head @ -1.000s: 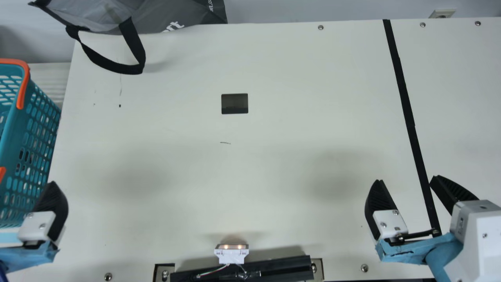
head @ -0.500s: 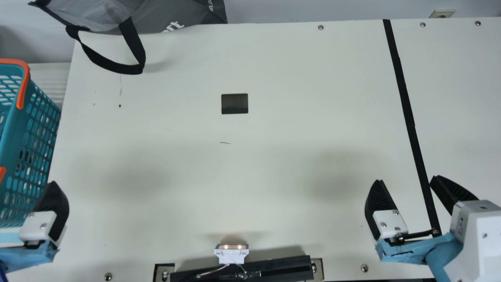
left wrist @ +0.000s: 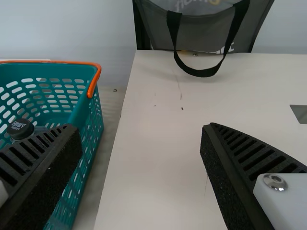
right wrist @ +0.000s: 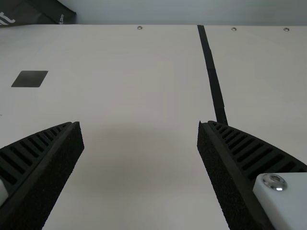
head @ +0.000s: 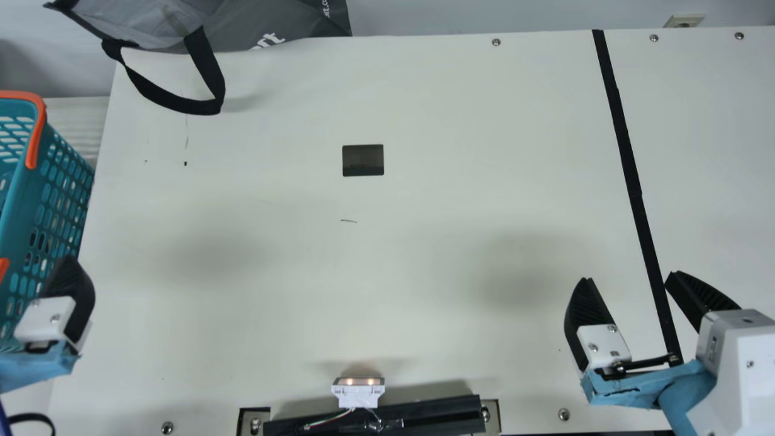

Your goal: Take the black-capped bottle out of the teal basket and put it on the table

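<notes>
At the main view's lower left, part of my left gripper overlaps the side of the teal basket. The left wrist view has my left gripper open, its fingers wide apart with nothing between them. Inside the basket there, the bottle's black cap stands out behind one finger; most of its body is hidden. My right gripper is over the table's right part, open and holding nothing. In the right wrist view too, the right gripper has its fingers far apart.
A grey bag with a black strap lies at the table's back left. The cream table has a dark rectangular cutout and a black tape line on the right. A small lit device sits at the front edge.
My left gripper has moved slightly up and to the left in the main view, farther over the basket's side. The right arm has kept still.
</notes>
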Tool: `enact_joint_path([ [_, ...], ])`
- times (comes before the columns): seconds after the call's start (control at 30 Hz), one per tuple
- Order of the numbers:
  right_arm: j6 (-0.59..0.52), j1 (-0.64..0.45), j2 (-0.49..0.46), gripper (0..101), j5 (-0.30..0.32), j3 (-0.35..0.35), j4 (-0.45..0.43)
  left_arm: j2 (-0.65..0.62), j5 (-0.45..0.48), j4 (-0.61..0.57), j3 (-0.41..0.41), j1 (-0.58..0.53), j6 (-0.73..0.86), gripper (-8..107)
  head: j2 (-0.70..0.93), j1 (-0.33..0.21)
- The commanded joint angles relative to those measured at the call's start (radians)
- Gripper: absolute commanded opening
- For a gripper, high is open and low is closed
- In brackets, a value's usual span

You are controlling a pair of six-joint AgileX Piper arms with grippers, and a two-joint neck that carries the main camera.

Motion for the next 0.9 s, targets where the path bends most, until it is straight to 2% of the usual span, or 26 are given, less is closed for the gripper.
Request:
enact_joint_path([
  [0.0, 0.000, 0.000, 0.000, 91, 0.000, 0.000, 0.000, 0.022, -0.010, 0.003, -0.007, 0.005, -0.003, 107, 0.008, -0.004],
  [0.87, 0.000, 0.000, 0.000, 91, 0.001, 0.000, -0.001, 0.311, -0.104, -0.011, -0.144, 0.163, 0.003, 107, 0.008, -0.004],
])
